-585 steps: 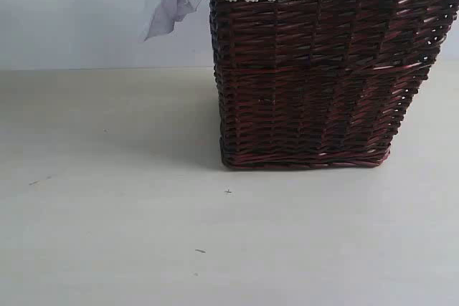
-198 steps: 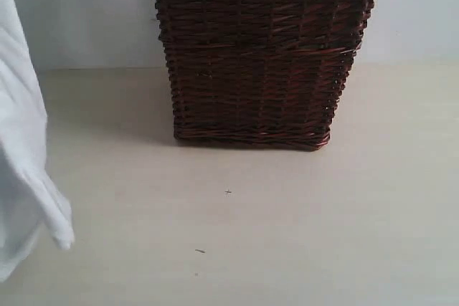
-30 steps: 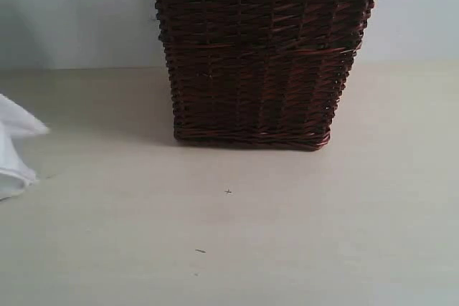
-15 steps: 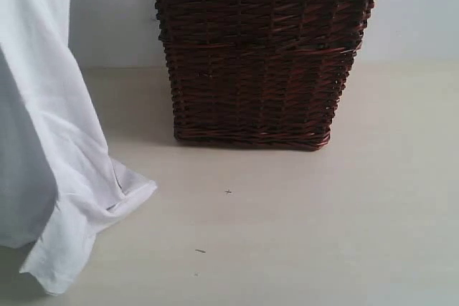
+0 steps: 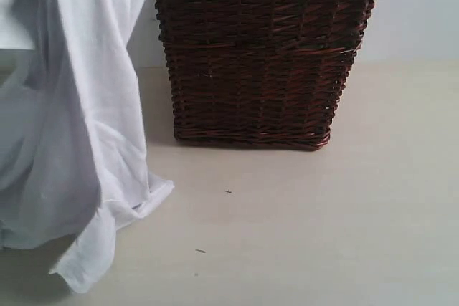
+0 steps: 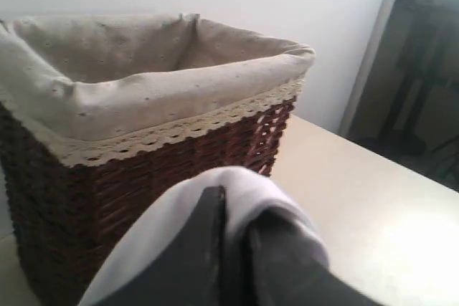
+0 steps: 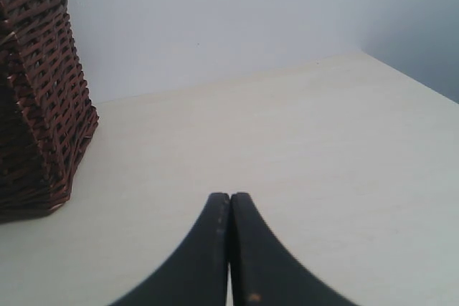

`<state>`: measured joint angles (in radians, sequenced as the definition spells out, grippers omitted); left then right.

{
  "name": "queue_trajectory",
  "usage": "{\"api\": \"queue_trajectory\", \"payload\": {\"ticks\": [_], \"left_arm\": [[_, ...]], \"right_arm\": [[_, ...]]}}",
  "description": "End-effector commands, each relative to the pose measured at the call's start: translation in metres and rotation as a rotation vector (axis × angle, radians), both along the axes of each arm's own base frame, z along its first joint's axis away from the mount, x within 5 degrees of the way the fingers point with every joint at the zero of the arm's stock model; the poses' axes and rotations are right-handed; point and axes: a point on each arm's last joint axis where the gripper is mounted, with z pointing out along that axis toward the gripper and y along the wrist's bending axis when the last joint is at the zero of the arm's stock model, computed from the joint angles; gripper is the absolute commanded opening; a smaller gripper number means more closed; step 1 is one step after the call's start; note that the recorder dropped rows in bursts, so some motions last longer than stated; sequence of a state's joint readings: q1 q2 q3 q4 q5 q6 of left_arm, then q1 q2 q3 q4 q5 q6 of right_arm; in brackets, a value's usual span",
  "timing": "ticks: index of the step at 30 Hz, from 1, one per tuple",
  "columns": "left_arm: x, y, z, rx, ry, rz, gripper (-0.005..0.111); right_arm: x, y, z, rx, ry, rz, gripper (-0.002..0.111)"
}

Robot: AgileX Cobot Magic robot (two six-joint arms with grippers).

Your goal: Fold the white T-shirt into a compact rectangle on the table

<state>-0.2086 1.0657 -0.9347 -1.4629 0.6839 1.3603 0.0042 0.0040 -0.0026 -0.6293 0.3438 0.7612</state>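
White T-shirt (image 5: 79,127): large garment of soft white cotton. In the exterior view I see it hanging in long folds on the left, running out of the top of the picture. Its lower hem and one corner lie on the table just beside the basket's front left corner.

Table (image 5: 323,234): broad, matte, cream-beige flat surface with a few tiny dark specks (image 5: 228,192) near its middle.

Basket (image 5: 258,62): dark brown woven wicker, rectangular, standing upright toward the back of the table. The hanging folds come close to its left edge; I cannot tell whether they touch it.

Liner (image 6: 129,77): grey-beige cloth with a cream lace border, turned over the basket's rim.

Left gripper (image 6: 237,202): dark fingers drawn together, with white cloth bunched over and around the tips. It is pinching the white T-shirt and is raised above the table near the basket's rim.

Right gripper (image 7: 229,198): dark fingers pressed flat against each other, poised over bare table, the basket off to one side.
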Motion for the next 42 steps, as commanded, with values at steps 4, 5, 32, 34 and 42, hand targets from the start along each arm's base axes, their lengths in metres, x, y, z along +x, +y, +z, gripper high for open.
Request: {"api": "queue_trajectory", "payload": {"ticks": [4, 5, 32, 34, 42], "left_arm": [[0.003, -0.027, -0.025, -0.025, 0.107, -0.038, 0.0], [0.003, -0.029, -0.028, -0.019, 0.114, -0.043, 0.0], [-0.038, -0.057, -0.027, -0.036, 0.139, -0.445, 0.049], [-0.026, -0.054, -0.033, 0.041, 0.094, -0.329, 0.024], [0.007, -0.048, -0.049, 0.232, -0.05, -0.105, 0.0]], "right_arm": [[0.0, 0.0, 0.0, -0.013, -0.008, 0.001, 0.0], [0.0, 0.0, 0.0, -0.013, -0.008, 0.001, 0.0], [0.0, 0.0, 0.0, -0.013, -0.008, 0.001, 0.0], [0.0, 0.0, 0.0, -0.013, -0.008, 0.001, 0.0], [0.0, 0.0, 0.0, -0.013, -0.008, 0.001, 0.0]]}}
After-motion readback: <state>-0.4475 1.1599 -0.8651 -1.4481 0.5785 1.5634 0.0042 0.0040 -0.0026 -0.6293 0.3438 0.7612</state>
